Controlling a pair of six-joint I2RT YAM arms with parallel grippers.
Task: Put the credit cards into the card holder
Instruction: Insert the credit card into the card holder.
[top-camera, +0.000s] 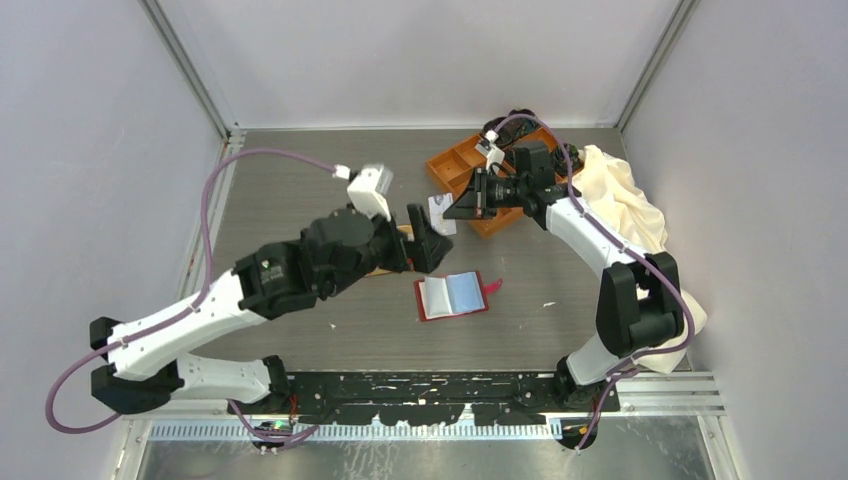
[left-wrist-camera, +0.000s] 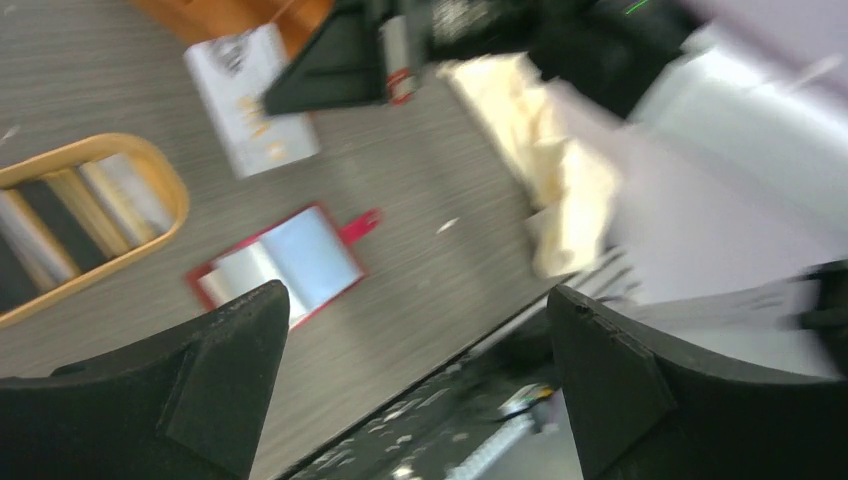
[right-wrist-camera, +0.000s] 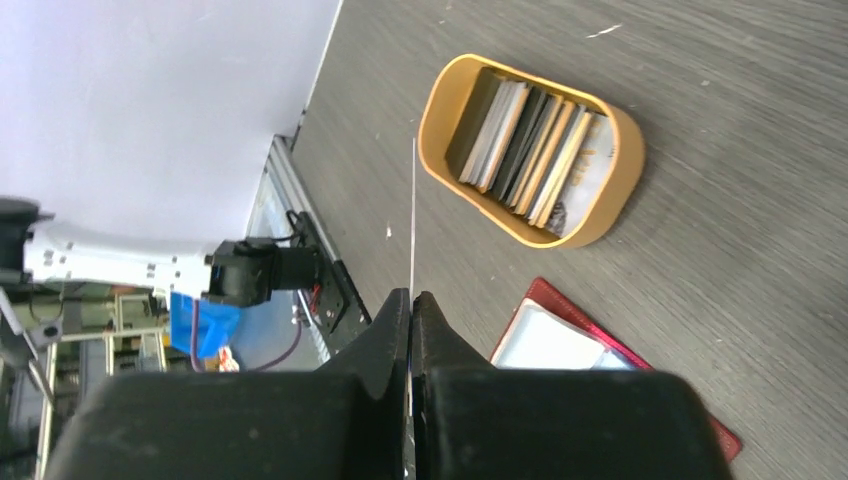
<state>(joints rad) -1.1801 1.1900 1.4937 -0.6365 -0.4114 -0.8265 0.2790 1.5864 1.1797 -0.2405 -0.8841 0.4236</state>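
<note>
Listing contents by size, largest first.

- Desk: grey, wood-grained, and carries everything below.
- Cream cloth: heaped behind the right pincer's arm.
- Orange tray: just behind the right pincer.
- Left pincer: released, jaws wide apart and holding nothing. It faces the right pincer at close range.
- Right pincer: clenched on one white credit card.
- Oval dish: stands under the left pincer's arm with the remaining credit cards on edge inside.
- Card holder: lies open and flat with its blue lining up. It is near the left pincer and below the right one, touching neither.

Risks, as judged:
- The card is held by one thin margin, so a slanted approach to a slot could twist or drop it.
- Nothing pins the holder, so a push from the card could slide it.

View differences:
- Right wrist shows the card only as an edge-on line.
- Left wrist shows the card's printed face.
- From above, the left arm hides most of the dish, while both wrist views show it.
</note>
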